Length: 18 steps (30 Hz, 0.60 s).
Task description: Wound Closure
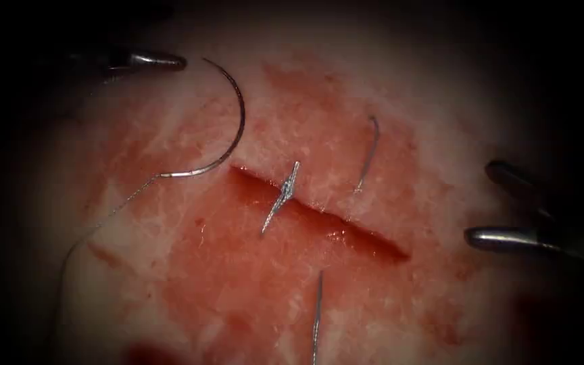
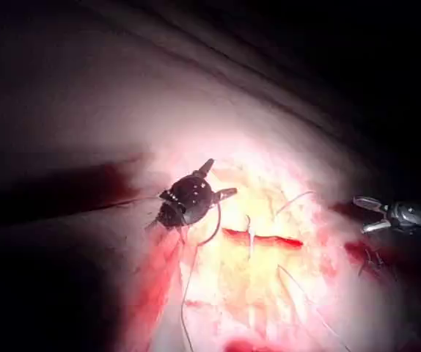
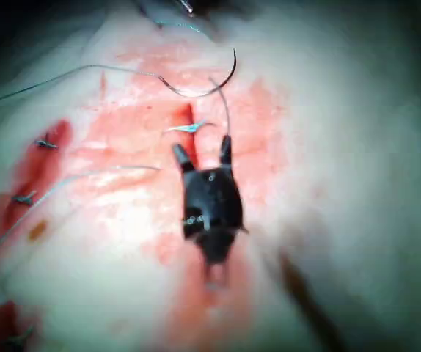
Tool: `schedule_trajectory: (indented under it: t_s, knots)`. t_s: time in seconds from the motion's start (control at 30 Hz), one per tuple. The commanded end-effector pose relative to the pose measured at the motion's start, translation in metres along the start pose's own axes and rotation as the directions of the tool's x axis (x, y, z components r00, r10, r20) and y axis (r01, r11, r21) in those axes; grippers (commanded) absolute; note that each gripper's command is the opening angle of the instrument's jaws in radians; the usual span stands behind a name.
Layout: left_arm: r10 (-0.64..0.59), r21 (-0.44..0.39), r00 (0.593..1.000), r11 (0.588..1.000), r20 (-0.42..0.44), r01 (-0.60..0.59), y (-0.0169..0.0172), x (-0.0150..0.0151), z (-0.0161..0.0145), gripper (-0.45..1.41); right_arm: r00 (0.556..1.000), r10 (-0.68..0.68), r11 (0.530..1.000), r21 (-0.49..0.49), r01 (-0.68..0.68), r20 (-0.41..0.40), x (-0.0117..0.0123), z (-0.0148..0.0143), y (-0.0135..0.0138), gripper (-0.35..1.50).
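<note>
Two dark steel needle drivers are hanging idle in the endoscope view: the left tool (image 1: 160, 61) with jaws I cannot judge, the right tool (image 1: 508, 206) gaping and holding nothing. The curved steel needle (image 1: 234, 128) is lying free on the pale, red-stained tissue (image 1: 238, 284), left of the dark cut (image 1: 319, 213), trailing grey thread (image 1: 103, 223). In the left wrist view, the left tool (image 2: 214, 181) is spreading open beside the needle. In the right wrist view, the right tool (image 3: 203, 155) is gaping empty. The loose needle risks sliding or snagging its thread.
</note>
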Motion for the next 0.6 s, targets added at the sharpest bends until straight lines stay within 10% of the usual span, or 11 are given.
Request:
schedule_trajectory:
  t_s: [0.03, 0.47, 0.6]
  knots:
    - [0.056, -0.012, 0.998, 0.998, 0.000, -0.056, 0.0014, -0.0005, 0.0011, 0.66, 1.000, 0.001, 1.000, 0.002, -0.001, 0.000, -0.0007, 0.0005, -0.0005, 1.35]
    - [0.656, -0.166, 0.752, 0.749, 0.054, -0.641, 0.0176, -0.0007, 0.0057, 0.27, 1.000, -0.001, 1.000, 0.006, 0.001, -0.001, -0.0009, 0.0001, -0.0001, 1.33]
    - [0.725, -0.221, 0.676, 0.687, 0.132, -0.693, 0.0200, -0.0029, 0.0075, 0.50, 1.000, -0.001, 1.000, 0.006, 0.001, -0.001, -0.0009, 0.0001, -0.0001, 1.33]
